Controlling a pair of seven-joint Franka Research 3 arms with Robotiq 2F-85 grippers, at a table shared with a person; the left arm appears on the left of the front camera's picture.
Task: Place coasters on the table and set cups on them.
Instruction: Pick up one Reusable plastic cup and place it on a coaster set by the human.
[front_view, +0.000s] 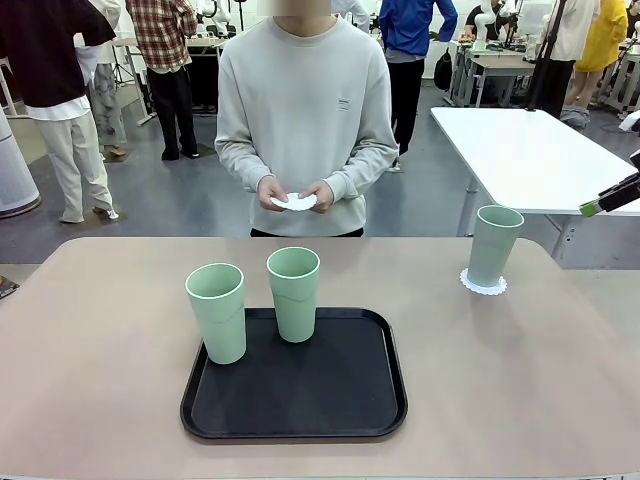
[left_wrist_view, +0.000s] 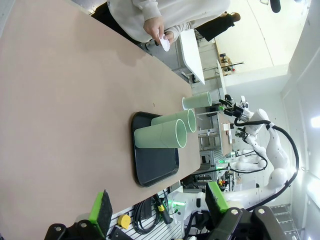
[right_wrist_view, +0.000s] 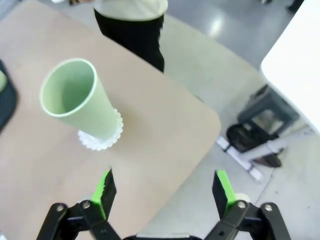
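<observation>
My tool (right_wrist_view: 162, 179) hangs open above the surface (right_wrist_view: 165, 115); beyond its left finger, a cup (right_wrist_view: 92, 112) stands on a coaster (right_wrist_view: 96, 143).

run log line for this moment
set: pale mint-green plastic tumbler on white scalloped paper coaster | waiting: two more tumblers on black tray | person: holds another coaster | left gripper: open | right gripper: open

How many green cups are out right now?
3: a cup on the tray, another at its left edge, a third on a coaster, far right.
</observation>
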